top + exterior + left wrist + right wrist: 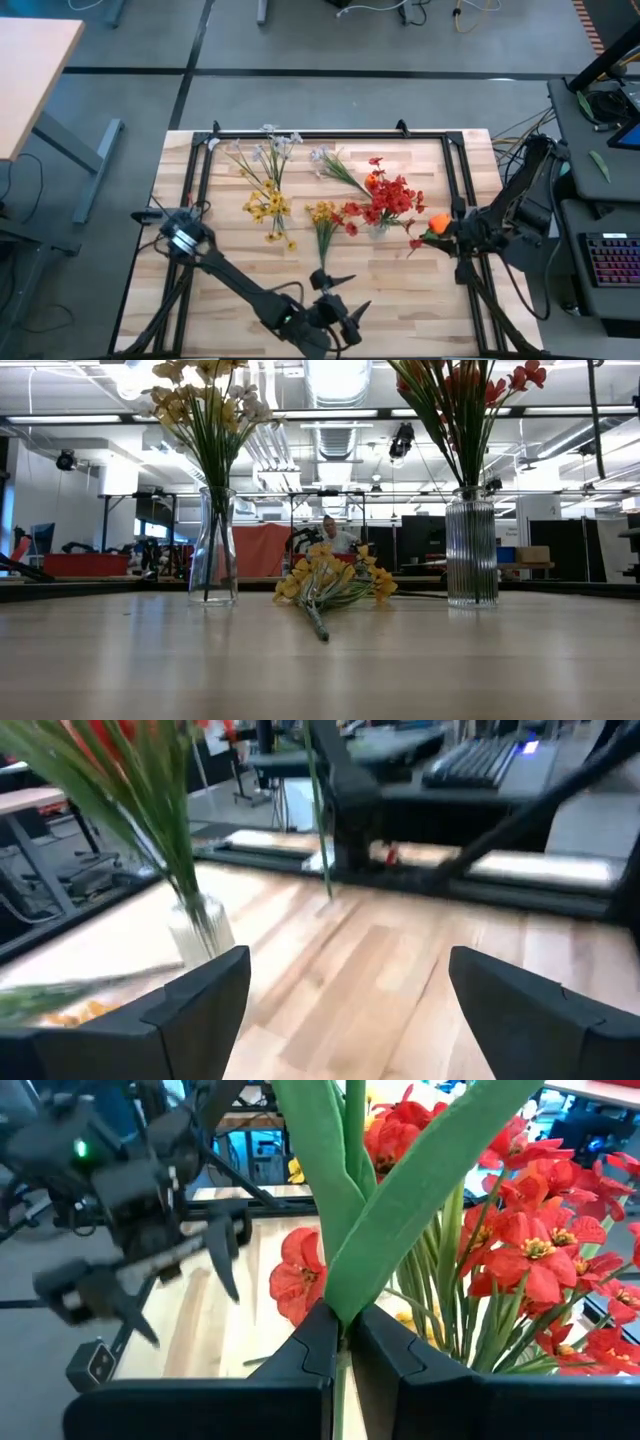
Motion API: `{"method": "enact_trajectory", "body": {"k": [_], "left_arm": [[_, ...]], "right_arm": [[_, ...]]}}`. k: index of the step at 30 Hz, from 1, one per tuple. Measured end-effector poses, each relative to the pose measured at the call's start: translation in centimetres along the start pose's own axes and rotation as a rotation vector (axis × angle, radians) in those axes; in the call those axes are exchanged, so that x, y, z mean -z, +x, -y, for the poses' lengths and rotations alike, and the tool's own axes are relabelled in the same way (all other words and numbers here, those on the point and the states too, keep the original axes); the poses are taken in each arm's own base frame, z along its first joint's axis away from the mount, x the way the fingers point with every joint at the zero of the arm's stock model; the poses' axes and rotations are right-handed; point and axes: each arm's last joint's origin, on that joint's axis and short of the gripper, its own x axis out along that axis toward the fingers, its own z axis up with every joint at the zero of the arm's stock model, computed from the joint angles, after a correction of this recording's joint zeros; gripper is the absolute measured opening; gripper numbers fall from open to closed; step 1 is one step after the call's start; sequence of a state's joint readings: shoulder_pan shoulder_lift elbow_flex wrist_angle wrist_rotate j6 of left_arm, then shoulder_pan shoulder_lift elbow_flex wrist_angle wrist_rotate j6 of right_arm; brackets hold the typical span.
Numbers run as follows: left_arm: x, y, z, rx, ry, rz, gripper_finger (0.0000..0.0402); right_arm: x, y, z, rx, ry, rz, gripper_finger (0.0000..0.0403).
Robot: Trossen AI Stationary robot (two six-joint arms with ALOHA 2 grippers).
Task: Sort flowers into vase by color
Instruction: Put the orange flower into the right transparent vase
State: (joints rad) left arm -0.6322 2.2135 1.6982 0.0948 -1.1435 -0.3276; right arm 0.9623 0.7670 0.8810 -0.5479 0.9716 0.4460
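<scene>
The right hand (pixel 447 232) squeezes an orange flower (pixel 437 224) near the table's (pixel 420 300) right edge. The left hand (pixel 338 297), wide open and holding nothing, is near the front edge.

2 vases (pixel 214 550) upright | loose bunch (pixel 330 585) lying between, seemingly nearer

My arms: matte black links, silver joint on left arm (pixel 183 237), green LED at its wrist; wedge-shaped black fingers (pixel 200 1005).
</scene>
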Motion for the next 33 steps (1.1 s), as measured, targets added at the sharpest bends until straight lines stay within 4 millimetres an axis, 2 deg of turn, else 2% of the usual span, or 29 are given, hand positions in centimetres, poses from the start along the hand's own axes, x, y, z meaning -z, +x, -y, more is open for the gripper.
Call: {"method": "enact_trajectory", "body": {"k": [8,13,16,21,25,33], "left_arm": [[3.8,3.1,2.5,-0.146,0.028,0.029,0.0334],[5.1,6.8,2.6,-0.187,0.017,0.019,0.0333],[5.7,8.8,2.3,-0.140,0.021,-0.013,0.0327],[5.9,10.9,0.9,-0.141,0.046,-0.021,0.0324],[6.1,12.5,0.2,-0.005,0.000,0.002,0.0324],[7.5,13.8,-1.9,-0.056,0.030,0.062,0.0317]], "right_arm": [[0.1,0.0,0.0,0.002,-0.006,0.000,0.0013],[0.5,0.4,-0.2,0.078,-0.075,0.019,0.0013],[0.7,0.5,-0.2,0.126,-0.103,0.032,0.0013],[0.7,0.5,-0.1,0.137,-0.137,0.037,0.0013],[0.6,0.3,0.2,0.129,-0.137,0.040,0.0013],[0.5,0.2,0.3,0.123,-0.131,0.041,0.0013]]}}
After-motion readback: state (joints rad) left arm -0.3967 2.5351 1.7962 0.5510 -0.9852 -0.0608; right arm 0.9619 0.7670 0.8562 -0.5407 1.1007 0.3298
